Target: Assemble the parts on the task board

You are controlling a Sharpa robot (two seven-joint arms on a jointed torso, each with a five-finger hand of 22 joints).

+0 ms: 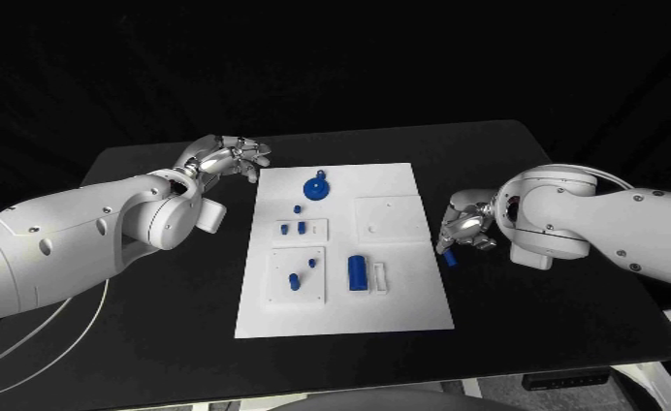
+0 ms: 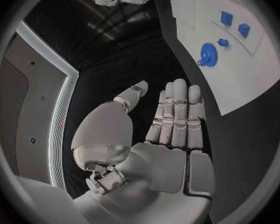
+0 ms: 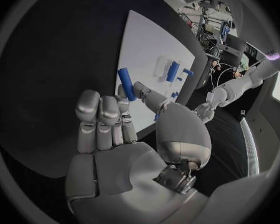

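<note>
Right robot hand (image 1: 465,229), frame right: pinches small blue plastic peg (image 3: 126,84), likely for insertion into white task board (image 1: 405,304). Left robot hand (image 1: 224,157), upper left: open, idle beside board.

One white task board (image 1: 399,285) lies on one black table (image 1: 168,353). The board carries one blue gear (image 1: 317,186) near its far edge, one large blue cylinder (image 1: 357,273) toward its near edge, and about five smaller blue pieces (image 1: 298,229) along its left side; their exact number cannot be told. One further blue peg (image 3: 126,84) is pinched in the right hand (image 1: 467,231). Two hands are present, the second being the left hand (image 1: 224,157).
</note>
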